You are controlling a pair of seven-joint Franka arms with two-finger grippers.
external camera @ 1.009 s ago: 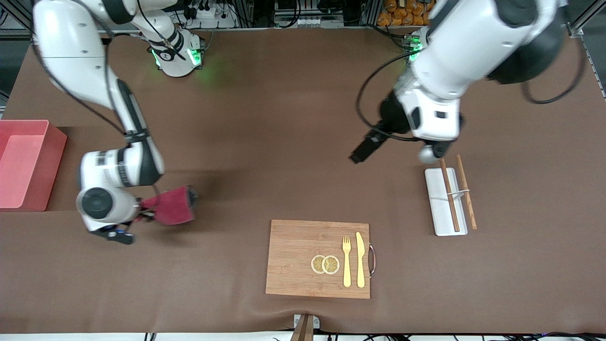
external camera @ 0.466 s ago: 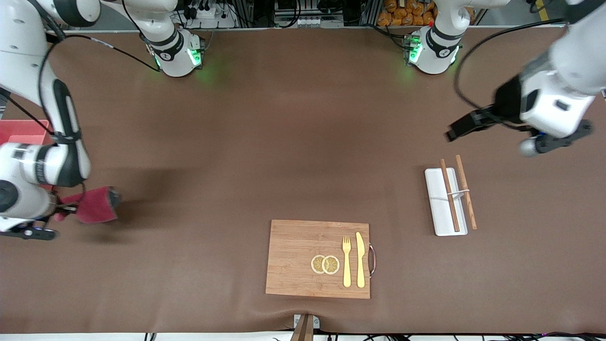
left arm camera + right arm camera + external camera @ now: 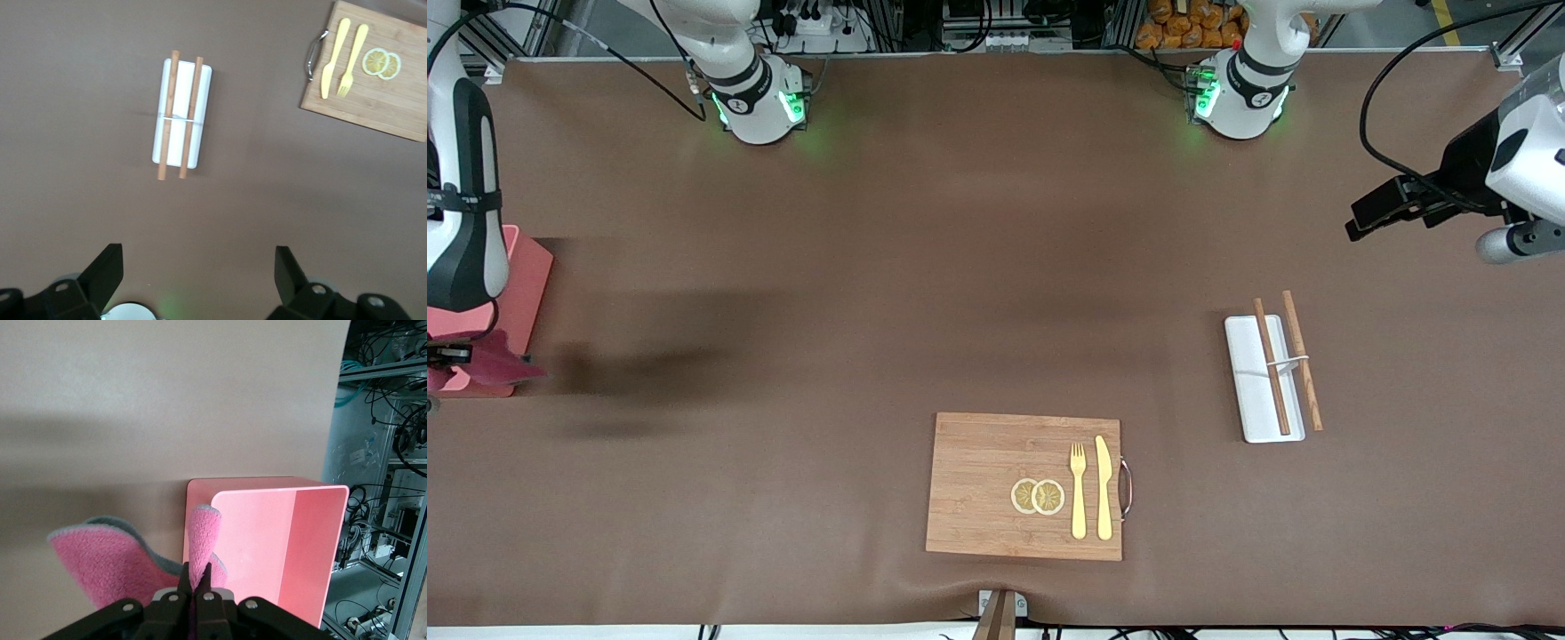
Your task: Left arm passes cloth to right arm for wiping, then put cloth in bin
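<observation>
The crimson-magenta cloth (image 3: 496, 370) with its grey underside hangs from my right gripper (image 3: 440, 356) at the right arm's end of the table. In the right wrist view, the right gripper (image 3: 198, 575) is shut on a fold of the cloth (image 3: 107, 560), held over the corner of the pink bin (image 3: 280, 540). The bin (image 3: 527, 276) is partly hidden by the right arm in the front view. My left gripper (image 3: 1399, 224) is up over the left arm's end of the table. In the left wrist view, it (image 3: 198, 257) is open and empty.
A wooden board (image 3: 978, 480) with a yellow fork, a knife and lemon slices lies near the front camera's edge. A flat white tray (image 3: 1249, 391) with two wooden chopsticks lies toward the left arm's end. Both show in the left wrist view, the tray (image 3: 181, 100) and the board (image 3: 387, 100).
My right gripper has carried the cloth toward the right arm's end of the table, up to the bin. My left arm has swung away to its own end of the table.
</observation>
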